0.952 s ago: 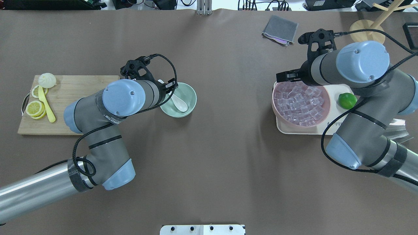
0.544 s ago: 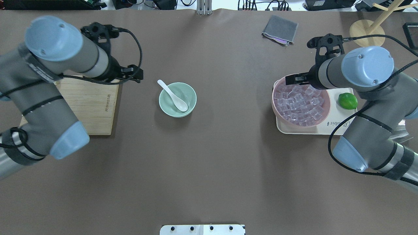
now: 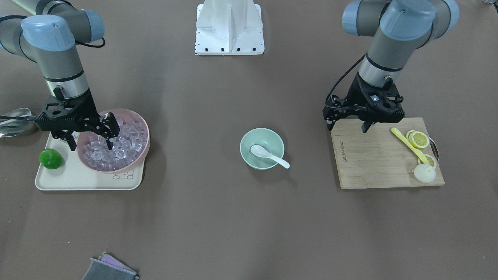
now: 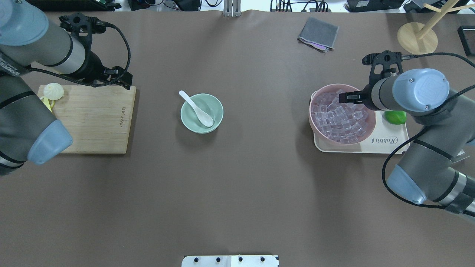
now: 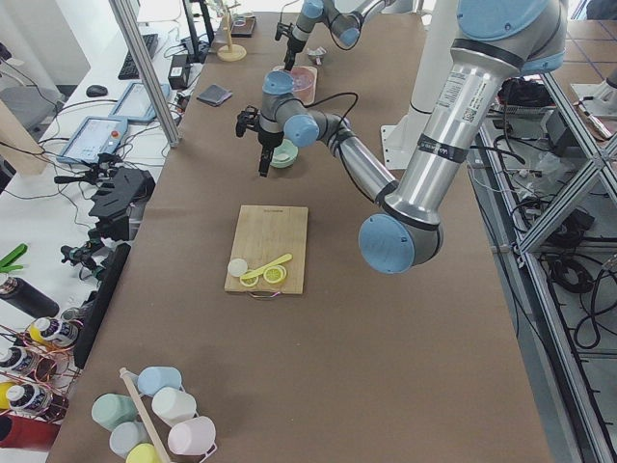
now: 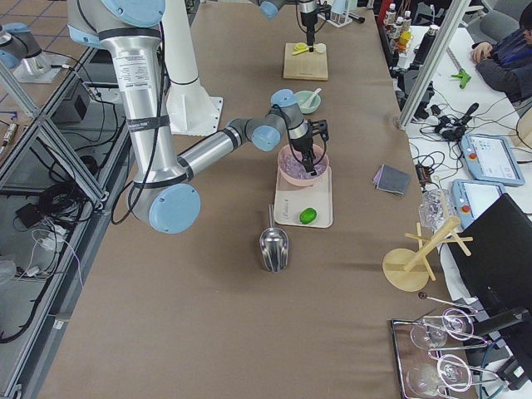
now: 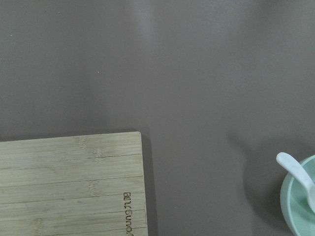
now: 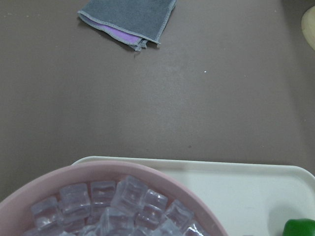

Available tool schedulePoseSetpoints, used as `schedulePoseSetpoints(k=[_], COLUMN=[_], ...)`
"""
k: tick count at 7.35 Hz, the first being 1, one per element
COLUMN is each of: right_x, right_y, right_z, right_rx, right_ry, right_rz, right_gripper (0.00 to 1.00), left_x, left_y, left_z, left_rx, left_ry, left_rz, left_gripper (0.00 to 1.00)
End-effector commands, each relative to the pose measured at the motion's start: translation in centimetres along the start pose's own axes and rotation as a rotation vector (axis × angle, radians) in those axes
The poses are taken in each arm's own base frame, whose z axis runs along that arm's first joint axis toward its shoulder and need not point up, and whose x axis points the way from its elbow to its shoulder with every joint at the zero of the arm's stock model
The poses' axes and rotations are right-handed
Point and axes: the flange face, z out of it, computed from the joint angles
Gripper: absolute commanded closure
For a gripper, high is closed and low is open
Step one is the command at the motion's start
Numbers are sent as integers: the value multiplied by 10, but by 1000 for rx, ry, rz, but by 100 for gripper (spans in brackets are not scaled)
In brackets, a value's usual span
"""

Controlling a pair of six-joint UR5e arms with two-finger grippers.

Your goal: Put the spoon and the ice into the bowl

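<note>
Exterior front-facing: right gripper (image 3: 111,136) spread wide over ice (image 3: 99,154); left gripper (image 3: 347,125) empty.

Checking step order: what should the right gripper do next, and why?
Probably lower and grip one ice cube: the white spoon already lies in the mint-green bowl, no ice there, and the open right gripper hangs over the pink bowl's cubes.

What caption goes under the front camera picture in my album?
White spoon lies in the green bowl; the open right end effector is over the pink bowl of ice.
</note>
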Motion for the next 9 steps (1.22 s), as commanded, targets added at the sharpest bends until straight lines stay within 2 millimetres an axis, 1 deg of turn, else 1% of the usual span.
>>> schedulePoseSetpoints(k=[1,2,4,6,7,8,9], right_x=[-9,-8,-9,-13,-15,-17,-17], right_y=[11,12,17,20,20,22,21], right_z=[14,15,18,18,18,18,18], right_rx=[26,38,46,46,46,44,44], right_ry=[36,44,55,53,49,48,47], right_rz=[48,47,39,35,33,29,29], right_gripper=[39,43,46,46,49,60,76], left_x=[-1,-2,-2,-2,-3,-3,-4], left_y=[0,0,0,0,1,1,1], left_z=[0,1,2,1,2,2,2], left_rx=[2,2,3,3,2,2,2], left_ry=[-2,-4,-5,-5,-6,-6,-8], left_rz=[1,1,2,0,0,-2,-3], left_gripper=[2,2,2,2,2,2,2])
